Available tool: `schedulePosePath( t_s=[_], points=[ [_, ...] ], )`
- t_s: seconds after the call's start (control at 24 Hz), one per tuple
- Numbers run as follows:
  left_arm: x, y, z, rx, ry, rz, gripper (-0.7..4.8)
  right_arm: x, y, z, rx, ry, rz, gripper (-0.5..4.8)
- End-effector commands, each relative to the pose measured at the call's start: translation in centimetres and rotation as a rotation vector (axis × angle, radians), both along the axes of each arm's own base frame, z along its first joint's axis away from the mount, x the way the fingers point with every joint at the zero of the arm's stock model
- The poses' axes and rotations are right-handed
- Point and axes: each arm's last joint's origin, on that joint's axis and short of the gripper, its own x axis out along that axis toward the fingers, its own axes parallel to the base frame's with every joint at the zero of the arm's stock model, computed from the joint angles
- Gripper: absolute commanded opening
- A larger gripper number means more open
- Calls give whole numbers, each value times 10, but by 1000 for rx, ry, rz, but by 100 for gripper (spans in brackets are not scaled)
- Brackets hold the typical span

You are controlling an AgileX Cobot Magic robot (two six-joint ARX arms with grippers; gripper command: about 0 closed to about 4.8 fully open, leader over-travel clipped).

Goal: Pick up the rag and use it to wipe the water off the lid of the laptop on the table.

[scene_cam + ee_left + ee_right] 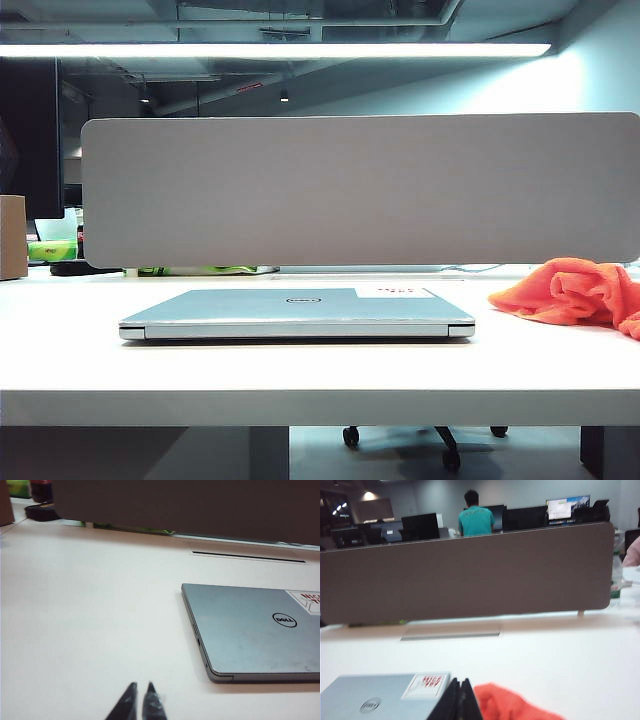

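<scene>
The thin silver-grey laptop (296, 312) lies closed on the white table (300, 378), its lid (240, 303) facing up with a dark oval logo and a white sticker with red marks. I can make out no water on the lid. The orange rag (575, 292) lies crumpled on the table to the laptop's right. Neither arm shows in the exterior view. My left gripper (142, 685) is shut and empty above bare table beside the laptop (250, 630). My right gripper (461, 681) is shut and empty, and past its tips I see the laptop (370, 697) and the rag (512, 705).
A grey rounded-corner divider panel (360, 190) stands along the table's far side. A cardboard box (12, 237) and green items (52, 250) sit at the far left. A narrow cable slot (248, 556) runs behind the laptop. A bottle (616, 582) stands at the far right.
</scene>
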Motion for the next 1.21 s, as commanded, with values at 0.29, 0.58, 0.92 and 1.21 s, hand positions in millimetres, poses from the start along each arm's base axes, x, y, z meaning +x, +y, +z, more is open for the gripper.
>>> schedulePosePath(
  t_s=[0.29, 0.58, 0.92, 1.21],
  points=[
    [0, 0, 0, 0, 11, -4, 22, 44, 16, -66, -35, 120, 239, 0],
    [0, 0, 0, 0, 11, -4, 22, 55, 16, -96, -46, 221, 187, -1],
    [0, 0, 0, 0, 11, -4, 22, 60, 8, -102, -38, 211, -103, 0],
    [0, 0, 0, 0, 11, -4, 22, 74, 4, -128, -29, 118, -28, 0]
  ],
)
